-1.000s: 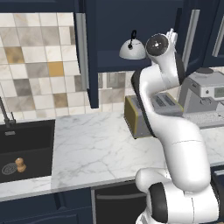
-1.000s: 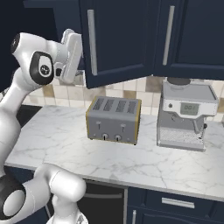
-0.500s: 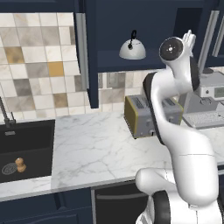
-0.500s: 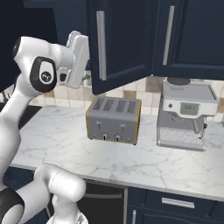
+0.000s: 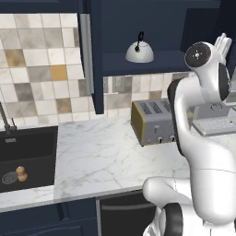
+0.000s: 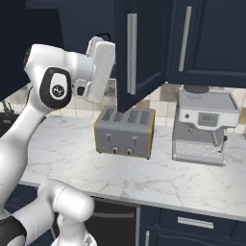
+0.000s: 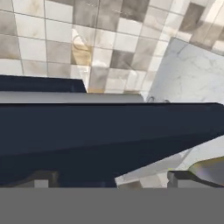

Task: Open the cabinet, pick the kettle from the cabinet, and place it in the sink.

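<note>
So at that point my claw (image 6: pixel 103 65) was spread about as wide as it goes and had nothing in it, just hanging up by the swung-out door of the cabinet (image 6: pixel 139 45). From my hand cam, the door's dark edge (image 7: pixel 109 140) ran right across in front of my fingertips (image 7: pixel 179 177), really close, with the long silver bar handle (image 7: pixel 70 98) just past it. I couldn't say whether I was touching the door, it looked like I was. Farther beyond that, back inside the open cupboard, sat the kettle (image 5: pixel 139 50), upright on the shelf, off to the side of my claw and a bit behind it, well apart from my fingers. Below me was the toaster (image 6: pixel 126 132) on the marble counter (image 6: pixel 144 178), and way past all of it, at the far end of the counter, was the sink (image 5: pixel 27 156), black basin with some little thing lying near the drain. My guess on the kettle: small, rigid metal, probably light if it's empty, and that smooth domed body looked slippery to pinch. The thin black arched handle on top seemed the sane place to grab, jaws closing across it from above or from the front, since the dome would likely squirt out. It'd probably swing a bit hanging from that handle too.
</note>
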Robot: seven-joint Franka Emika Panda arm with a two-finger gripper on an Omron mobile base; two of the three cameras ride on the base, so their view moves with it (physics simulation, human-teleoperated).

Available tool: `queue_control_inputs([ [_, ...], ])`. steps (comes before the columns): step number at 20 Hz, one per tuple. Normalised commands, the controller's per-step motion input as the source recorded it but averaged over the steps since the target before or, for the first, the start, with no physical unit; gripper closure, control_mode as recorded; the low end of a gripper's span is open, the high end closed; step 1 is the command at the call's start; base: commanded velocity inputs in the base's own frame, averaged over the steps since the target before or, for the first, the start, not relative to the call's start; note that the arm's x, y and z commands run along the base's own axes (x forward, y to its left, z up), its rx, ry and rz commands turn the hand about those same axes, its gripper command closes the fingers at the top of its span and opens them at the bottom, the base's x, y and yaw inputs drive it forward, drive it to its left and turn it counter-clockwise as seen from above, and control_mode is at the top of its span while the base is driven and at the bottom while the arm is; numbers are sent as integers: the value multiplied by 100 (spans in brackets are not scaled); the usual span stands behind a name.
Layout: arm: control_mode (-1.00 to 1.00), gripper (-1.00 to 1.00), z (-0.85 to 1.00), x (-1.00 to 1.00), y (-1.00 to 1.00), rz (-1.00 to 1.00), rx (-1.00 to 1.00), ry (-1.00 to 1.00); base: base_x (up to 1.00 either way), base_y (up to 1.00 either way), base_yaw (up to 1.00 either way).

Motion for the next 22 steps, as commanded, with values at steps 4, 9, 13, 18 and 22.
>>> queue_control_inputs([
  [4, -100, -100, 11, -35, -55, -13, 0, 0, 0, 0, 0],
  [9, -100, -100, 9, -30, -52, -12, 0, 2, 0, 0, 0],
  [13, -100, -100, 3, -24, -40, -7, 0, 12, 0, 0, 0],
  [18, -100, -100, 0, -23, -15, -1, 0, 16, 0, 0, 0],
  [22, -100, -100, 0, -14, 15, 7, -1, 10, 0, 0, 0],
])
